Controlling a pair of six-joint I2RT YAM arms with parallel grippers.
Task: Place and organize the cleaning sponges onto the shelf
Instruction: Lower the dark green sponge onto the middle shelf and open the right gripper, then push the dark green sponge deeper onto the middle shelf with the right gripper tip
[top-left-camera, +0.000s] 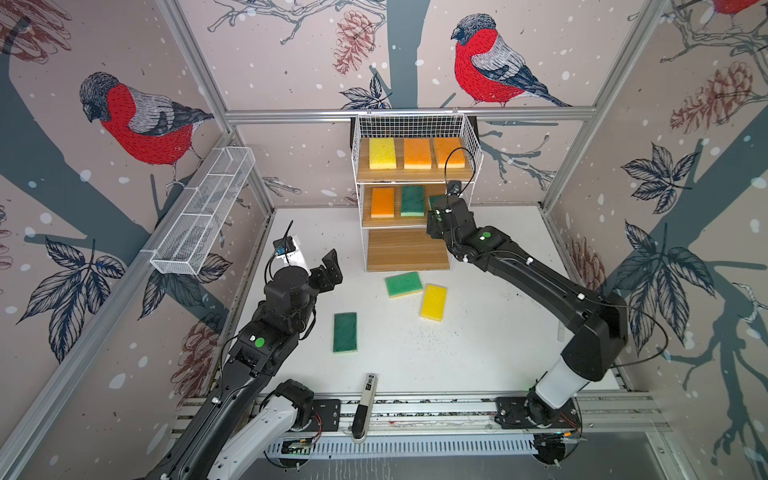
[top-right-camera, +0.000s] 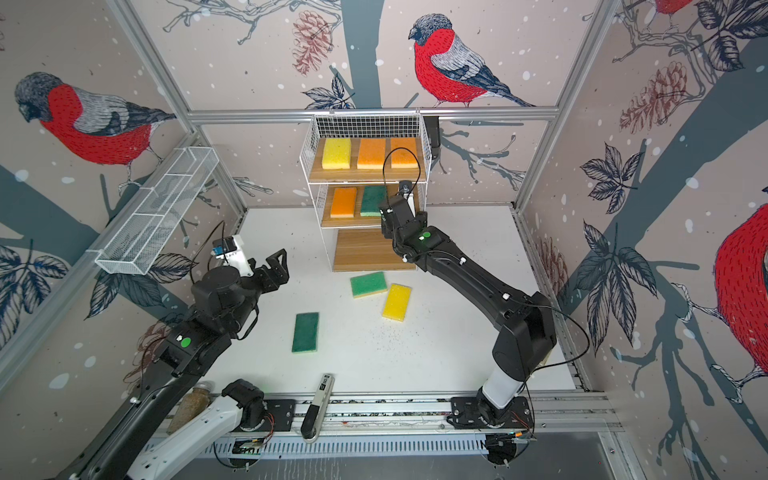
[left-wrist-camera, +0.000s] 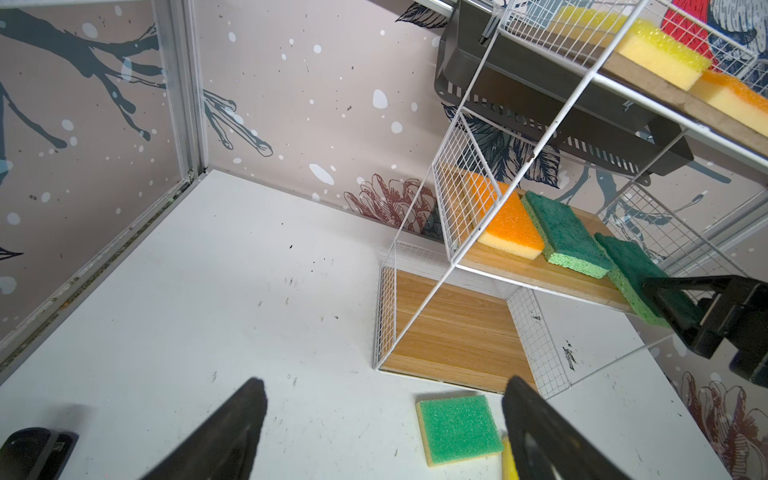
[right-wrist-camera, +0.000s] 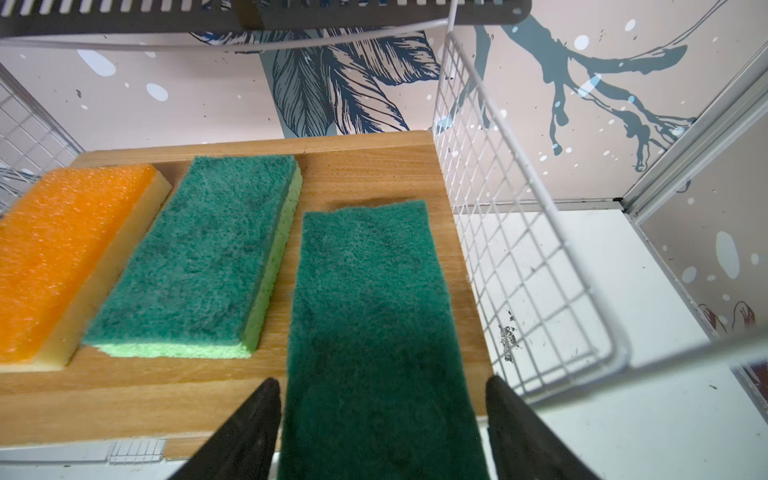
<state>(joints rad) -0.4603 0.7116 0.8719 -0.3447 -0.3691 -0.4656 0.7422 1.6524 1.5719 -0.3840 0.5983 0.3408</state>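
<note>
The main hazard is on the middle tier of the three-tier stepped shelf (top-left-camera: 407, 249) of white wire grid and light wooden boards. The dark green rectangular scouring sponge (right-wrist-camera: 374, 311) between the black fingers of the right gripper (right-wrist-camera: 382, 415) hangs out past the front edge of its board. If it is let go there, it may tip forward and drop to the bare bottom board or the white tabletop (top-left-camera: 457, 353). The jaws flank its long sides very closely, and I cannot tell whether they pinch it or stand just clear; pulling back with any contact left would likely drag it off. The wire-grid side panel (right-wrist-camera: 498, 249) is just beside the outer finger, so a sideways drift could snag there. A push the other way would crowd the neighbouring green sponge on light green foam (right-wrist-camera: 199, 257). The top tier holds a yellow foam sponge (top-left-camera: 382, 153), a middle orange sponge (top-left-camera: 417, 153) and an end orange sponge (top-left-camera: 449, 152). The middle tier holds a third orange sponge (top-left-camera: 382, 202) and the two green ones. The long narrow white mesh basket (top-left-camera: 203, 216) shows nothing inside. On the tabletop lie a lighter green sponge (top-left-camera: 403, 284), a second yellow sponge (top-left-camera: 433, 302) just beside it, and a lone dark green sponge (top-left-camera: 345, 332) well apart. The left gripper (top-left-camera: 332, 270) hovers wide open and empty.
</note>
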